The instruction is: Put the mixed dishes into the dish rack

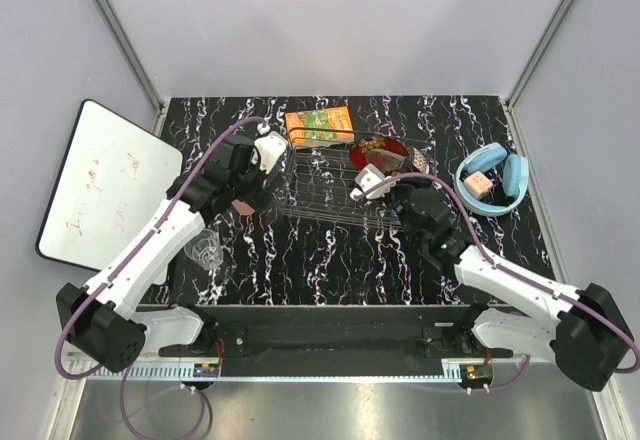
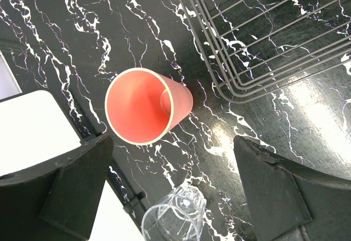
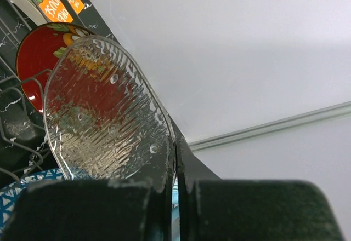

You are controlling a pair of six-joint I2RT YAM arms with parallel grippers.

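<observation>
The wire dish rack [image 1: 328, 185] stands mid-table; its corner shows in the left wrist view [image 2: 263, 38]. My right gripper [image 3: 176, 142] is shut on the rim of the clear glass bowl [image 3: 104, 115], held on edge over the rack's right end [image 1: 385, 172]. The red floral plate [image 3: 30, 55] stands behind it [image 1: 378, 147]. A blue patterned bowl [image 3: 13, 200] peeks out below. My left gripper [image 2: 173, 170] is open above the salmon-pink cup [image 2: 145, 105], which stands upright left of the rack [image 1: 240, 206]. The clear drinking glass [image 2: 173, 219] lies nearby [image 1: 207, 248].
An orange-green carton [image 1: 319, 124] lies behind the rack. Blue headphones [image 1: 492, 180] sit at the right. A white board [image 1: 100, 185] leans past the table's left edge, its edge close to the cup [image 2: 27, 131]. A brownish patterned dish [image 1: 417, 161] is at the rack's right end.
</observation>
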